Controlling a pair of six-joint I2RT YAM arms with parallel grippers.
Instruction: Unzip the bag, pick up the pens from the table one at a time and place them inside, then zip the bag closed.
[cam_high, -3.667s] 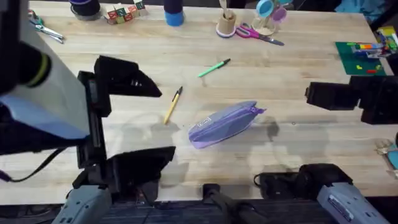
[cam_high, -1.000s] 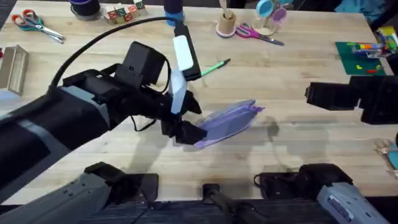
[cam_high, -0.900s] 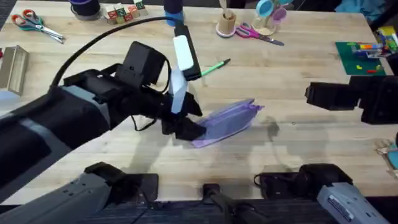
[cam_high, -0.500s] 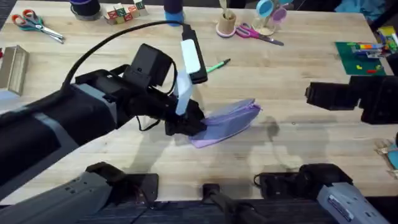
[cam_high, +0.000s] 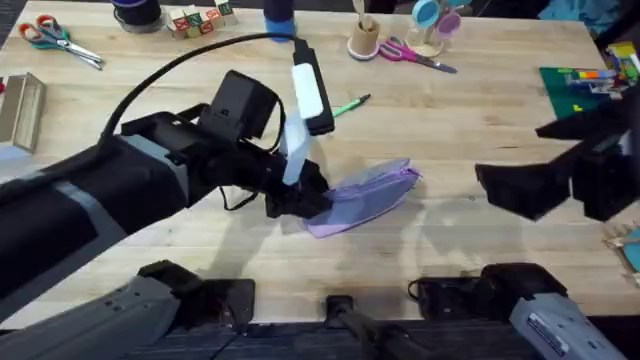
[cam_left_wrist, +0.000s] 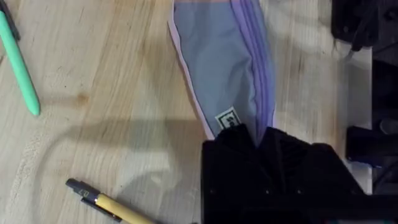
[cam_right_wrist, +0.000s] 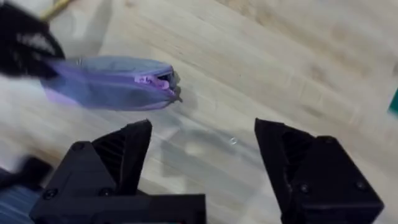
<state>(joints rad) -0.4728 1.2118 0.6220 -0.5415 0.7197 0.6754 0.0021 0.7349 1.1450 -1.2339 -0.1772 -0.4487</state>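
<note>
left fingers pinching the bag's label end, right fingers spread wide off its zipper end

the left gripper (cam_left_wrist: 255, 140) is sitting clenched on the near end of the bag (cam_high: 370, 193), its black fingers closing right over the purple seam beside the small outlined label (cam_left_wrist: 227, 119). from that pinch the bag is running straight away from the fingers, zipper line along its length, so its long axis is lying in line with the left gripper's reach. in the overhead view that same axis is slanting across the table (cam_high: 470, 100), from the pinched end up to the free end with the zipper pull (cam_right_wrist: 148, 81).

the right gripper (cam_right_wrist: 202, 158) is hanging with its fingers released and set wide apart, holding nothing. the zipper pull end is lying ahead of those fingers and off toward the left arm's side, near but not touching, with bare wood between. since the left arm is already anchoring the far end, the right arm is plainly the free one, and i judge the coming move as a reach toward that end to draw the pull along the bag's length, toward the left gripper.

the pens are lying outside the bag: the green pen (cam_high: 347, 106) beyond it, the yellow pen (cam_left_wrist: 109, 205) just beside the left fingers, both on the wood.
</note>
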